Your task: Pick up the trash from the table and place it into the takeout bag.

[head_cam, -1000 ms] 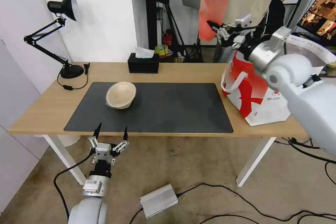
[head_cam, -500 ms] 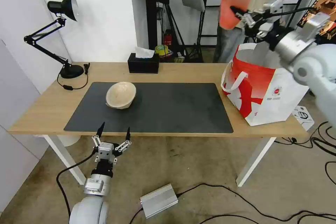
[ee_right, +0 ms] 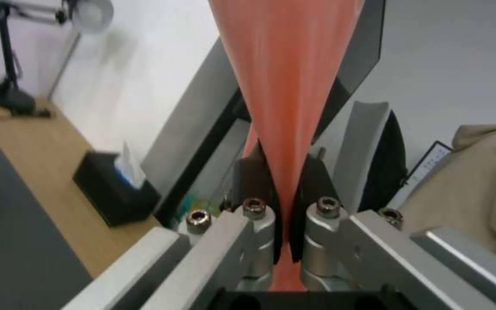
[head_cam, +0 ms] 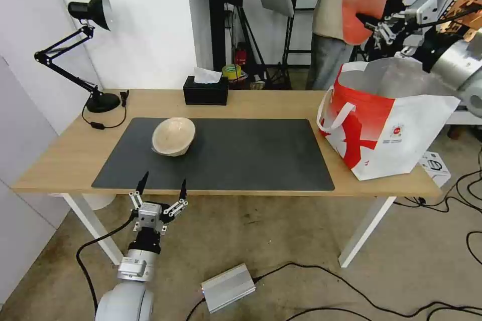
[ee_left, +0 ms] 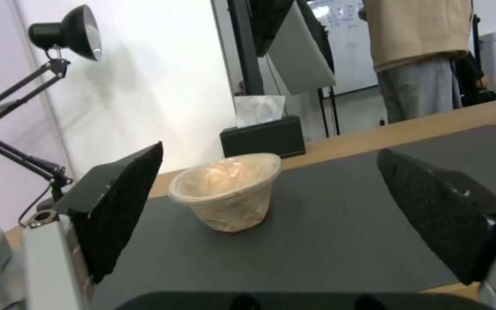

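- Head view: the right hand (head_cam: 374, 30) pinched the red cup (head_cam: 365, 2) near its base, high above the bag (head_cam: 391, 125) at the worktop's (head_cam: 261, 103) end; a top-heavy cup could tip and miss the bag's mouth.
- Left wrist view: the left hand (ee_left: 271, 219) was spread wide, short of the beige bowl (ee_left: 228, 191).
- Right wrist view: the fingers (ee_right: 302, 189) squeezed the cup thin; it might slip.

Red cup (head_cam: 362, 7): tall, white lid, held upright in the air above the takeout bag, far right.
Beige bowl (head_cam: 173, 135): paper pulp, upright on the dark mat, left of centre.
Takeout bag (head_cam: 386, 130): white-and-red, open-topped, upright at the table's (head_cam: 261, 103) right end.
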Robot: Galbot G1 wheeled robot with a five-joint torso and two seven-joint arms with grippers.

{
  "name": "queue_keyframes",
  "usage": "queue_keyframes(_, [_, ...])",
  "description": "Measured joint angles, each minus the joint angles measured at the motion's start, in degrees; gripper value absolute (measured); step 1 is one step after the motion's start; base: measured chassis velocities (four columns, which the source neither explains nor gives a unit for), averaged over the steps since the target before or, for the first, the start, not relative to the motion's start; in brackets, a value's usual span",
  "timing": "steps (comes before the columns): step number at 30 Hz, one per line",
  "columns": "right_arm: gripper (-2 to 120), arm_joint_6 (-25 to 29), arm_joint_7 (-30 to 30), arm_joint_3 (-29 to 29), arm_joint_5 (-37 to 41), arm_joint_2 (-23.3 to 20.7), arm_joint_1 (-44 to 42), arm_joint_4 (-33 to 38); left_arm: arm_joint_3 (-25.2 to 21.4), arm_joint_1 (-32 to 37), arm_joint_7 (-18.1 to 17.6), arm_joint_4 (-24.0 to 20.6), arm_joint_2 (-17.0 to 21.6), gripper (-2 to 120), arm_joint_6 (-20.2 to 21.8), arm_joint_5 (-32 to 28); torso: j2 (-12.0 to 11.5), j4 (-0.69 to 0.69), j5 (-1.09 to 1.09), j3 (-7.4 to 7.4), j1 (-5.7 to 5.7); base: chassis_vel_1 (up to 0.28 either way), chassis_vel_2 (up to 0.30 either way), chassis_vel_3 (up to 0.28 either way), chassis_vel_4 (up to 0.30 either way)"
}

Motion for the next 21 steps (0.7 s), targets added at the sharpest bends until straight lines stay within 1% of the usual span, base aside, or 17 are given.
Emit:
queue_keyframes(3, [2,0.0,-1.7,0.0,-2.8,-1.4,0.0,-0.7,0.1,0.0,0.0,0.0,0.0,100,-0.1,-0.1,0.0,0.00,0.00,0.00,0.00,0.000,0.000,0.000,0.000])
queue_keyframes(10, [2,0.0,-3.5,-0.1,-6.1,-3.0,0.0,-2.4,0.2,-0.4,0.0,0.1,0.0,100,-0.1,-0.4,0.0,0.00,0.00,0.00,0.00,0.000,0.000,0.000,0.000])
queue_keyframes(13, [2,0.0,-5.7,-0.4,-8.2,-4.1,0.2,-3.8,0.1,-0.5,1.0,0.1,-0.1,100,-0.2,-1.1,0.0,0.00,0.00,0.00,0.01,0.000,0.000,0.000,0.000])
queue_keyframes(18, [2,0.0,-7.8,-0.9,-9.6,-5.1,0.5,-5.2,0.1,-0.6,1.2,0.1,-0.2,100,-0.2,-1.2,0.0,0.00,0.00,0.00,0.00,0.000,0.000,0.000,0.000])
queue_keyframes(21, [2,-0.2,-10.3,-1.3,-11.0,-6.0,0.7,-6.5,0.2,-0.6,1.3,0.1,-0.4,100,-0.2,-1.3,0.0,0.00,0.00,0.01,0.00,0.000,0.000,0.000,0.000])
